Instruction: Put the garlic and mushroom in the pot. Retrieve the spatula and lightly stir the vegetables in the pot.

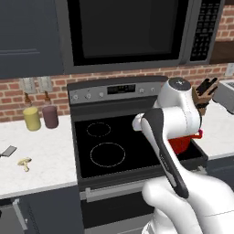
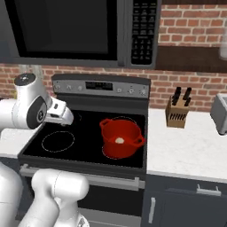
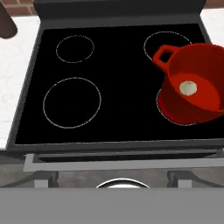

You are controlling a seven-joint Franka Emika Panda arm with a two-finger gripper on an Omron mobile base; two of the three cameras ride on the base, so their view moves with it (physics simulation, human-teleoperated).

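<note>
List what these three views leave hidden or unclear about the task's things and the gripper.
- Pot, left base view: mostly behind the arm; its inside is hidden there, though the right base view shows the garlic in it.
- Spatula, left base view: cut off by the left edge, handle out of frame.
- Mushroom, left base view: too small for detail.
- Gripper: its fingertips can't be made out in these pictures.
</note>
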